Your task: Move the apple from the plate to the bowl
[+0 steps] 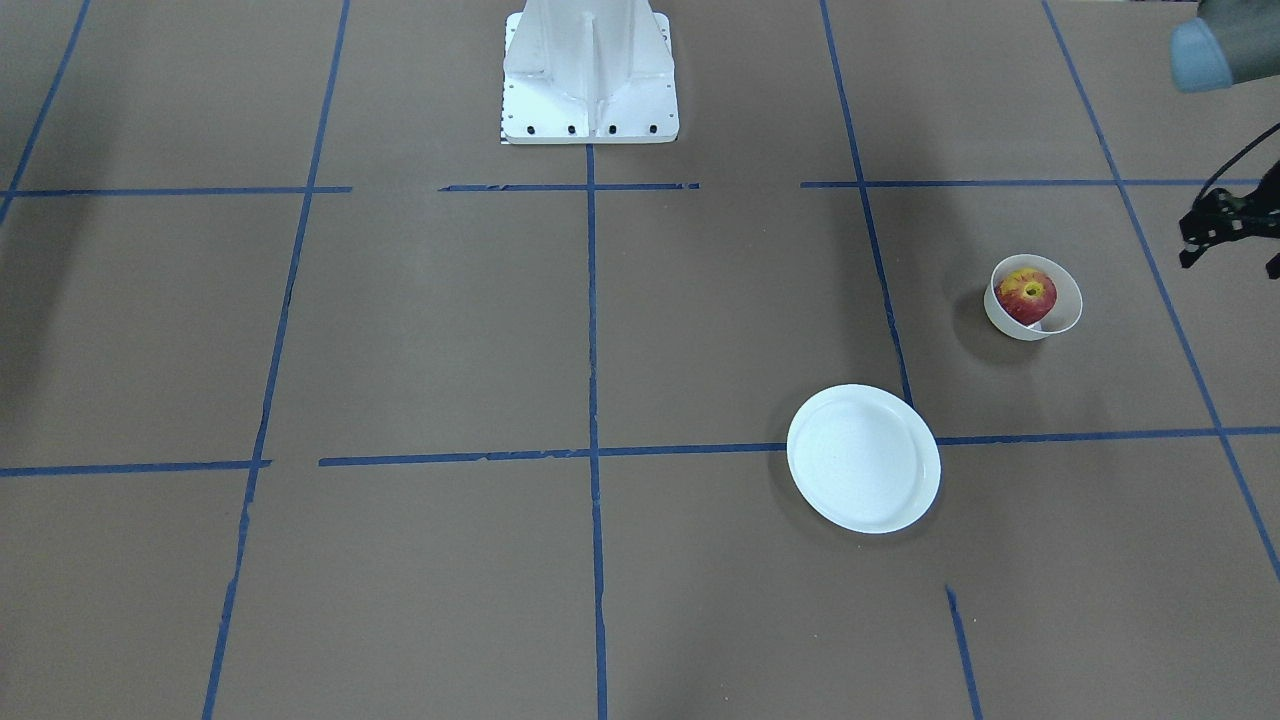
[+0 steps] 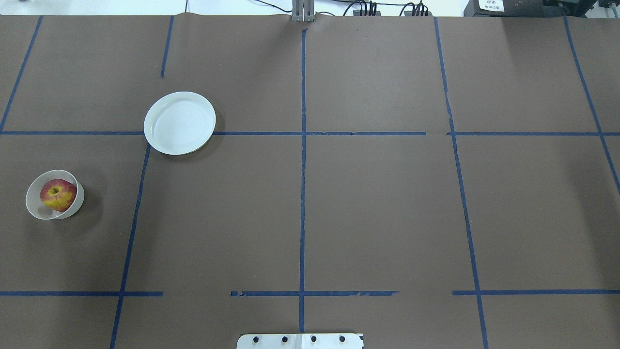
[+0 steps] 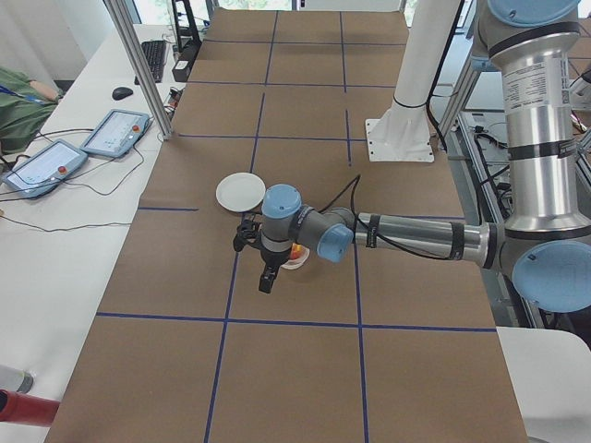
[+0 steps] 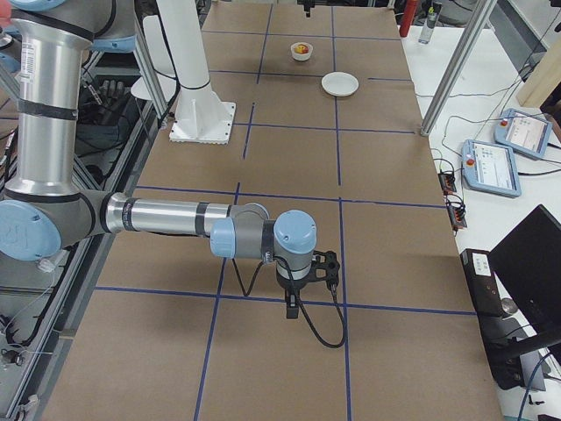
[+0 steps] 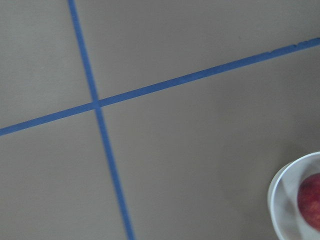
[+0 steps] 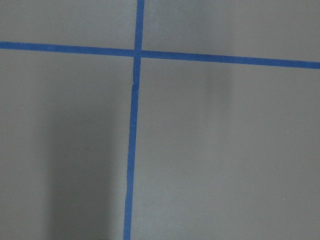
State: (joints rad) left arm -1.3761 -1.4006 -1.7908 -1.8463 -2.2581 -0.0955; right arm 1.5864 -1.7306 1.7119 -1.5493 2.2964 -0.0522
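The small red-and-yellow apple (image 1: 1027, 297) lies inside the small deep white bowl (image 1: 1062, 322); they also show in the overhead view as apple (image 2: 58, 195) and bowl (image 2: 35, 206). The flat white plate (image 1: 865, 458) (image 2: 179, 122) is bare, a short way from the bowl. My left gripper (image 3: 260, 269) hangs above the table just beside the bowl (image 3: 297, 265), holding nothing I can see; only a black part of it (image 1: 1225, 225) shows at the front view's right edge. The left wrist view catches the bowl's rim (image 5: 279, 200) and the apple (image 5: 311, 200). My right gripper (image 4: 296, 298) is far off over bare table. Both are wide open.
The table is brown paper with blue tape lines. The robot's white base (image 1: 590, 75) stands at the table's middle edge. Teach pendants (image 3: 83, 148) lie on the white side bench beyond the table, next to a metal post (image 3: 138, 65).
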